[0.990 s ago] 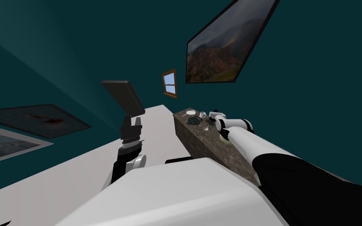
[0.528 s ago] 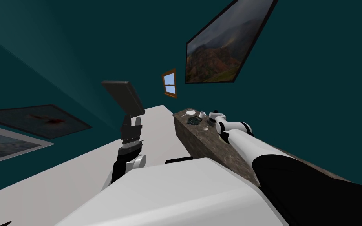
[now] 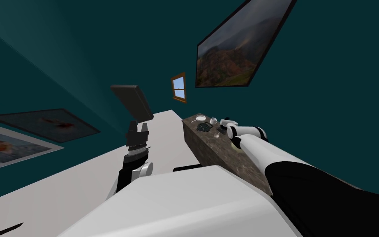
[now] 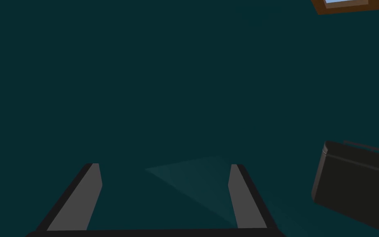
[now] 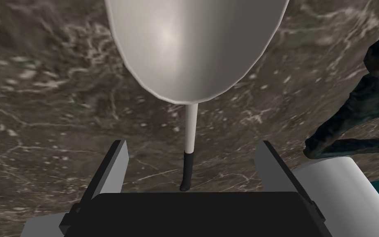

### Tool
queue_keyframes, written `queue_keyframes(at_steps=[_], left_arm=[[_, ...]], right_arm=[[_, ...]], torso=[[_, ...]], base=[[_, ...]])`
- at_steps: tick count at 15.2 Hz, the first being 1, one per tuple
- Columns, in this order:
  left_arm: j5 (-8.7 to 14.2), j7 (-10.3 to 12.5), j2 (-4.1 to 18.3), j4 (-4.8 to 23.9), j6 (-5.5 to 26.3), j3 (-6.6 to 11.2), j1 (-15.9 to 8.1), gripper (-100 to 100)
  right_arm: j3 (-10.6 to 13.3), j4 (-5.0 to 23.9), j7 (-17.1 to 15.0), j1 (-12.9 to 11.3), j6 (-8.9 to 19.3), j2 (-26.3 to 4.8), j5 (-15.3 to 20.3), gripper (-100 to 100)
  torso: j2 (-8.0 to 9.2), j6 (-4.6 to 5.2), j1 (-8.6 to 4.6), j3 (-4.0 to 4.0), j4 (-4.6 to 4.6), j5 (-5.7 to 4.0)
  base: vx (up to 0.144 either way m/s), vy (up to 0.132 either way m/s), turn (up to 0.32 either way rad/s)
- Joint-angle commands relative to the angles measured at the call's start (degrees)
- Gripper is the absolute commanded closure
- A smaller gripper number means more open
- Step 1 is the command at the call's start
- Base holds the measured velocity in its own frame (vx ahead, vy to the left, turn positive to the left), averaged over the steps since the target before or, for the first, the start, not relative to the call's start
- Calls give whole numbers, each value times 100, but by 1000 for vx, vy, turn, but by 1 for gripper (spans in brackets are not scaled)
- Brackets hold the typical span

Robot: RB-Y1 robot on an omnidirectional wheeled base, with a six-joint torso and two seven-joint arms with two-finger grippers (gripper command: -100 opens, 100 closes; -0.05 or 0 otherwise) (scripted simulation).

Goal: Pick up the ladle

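Since half a second ago my head camera has swung slightly, sliding the wall pictures sideways, while the right arm has barely shifted. Brown, veined stone counter (image 3: 209,150) runs along the dark teal wall on my right, and the right arm reaches out low over it. Right pincer (image 5: 192,143) hangs close above the counter top with its two fingers spread wide, gripping nothing. Ladle (image 5: 190,61) lies on the counter directly in line with the pincer: its pale bowl sits just beyond the fingertips, and its thin handle runs back between the two fingers, midway and touching neither, with the dark end near the pincer's body. A dark crumpled thing (image 5: 361,111) lies on the counter off to one side. Left pincer (image 4: 165,165), held up ahead of my left shoulder, is spread open and empty.
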Motion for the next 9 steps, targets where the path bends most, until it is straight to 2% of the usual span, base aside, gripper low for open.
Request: queue_keyframes(at_steps=[1,2,3,4,8,9], left_arm=[[0,0,0,0,0,0,0,0],[0,0,0,0,0,0,0,0],[0,0,0,0,0,0,0,0],[0,0,0,0,0,0,0,0],[0,0,0,0,0,0,0,0],[0,0,0,0,0,0,0,0]], right_arm=[[-47,-286,-3,250,28,-3,-49,-100],[-75,-301,17,331,-26,-33,-79,-100],[-43,-239,-2,218,11,-10,-44,-100],[-47,-225,2,223,-5,-16,-49,100],[-46,-226,1,222,-5,-17,-49,100],[23,-309,-56,48,165,73,28,100]], torso=[[0,0,0,0,0,0],[-1,0,-1,-1,-1,-2],[-3,0,-1,-2,-1,-1],[-2,1,-1,-1,-1,-1],[0,0,1,0,-1,-1],[1,0,0,0,-1,-1]], base=[[18,-1,126],[20,-1,108],[13,-3,40],[0,0,0],[0,0,-2],[-16,0,-205]])
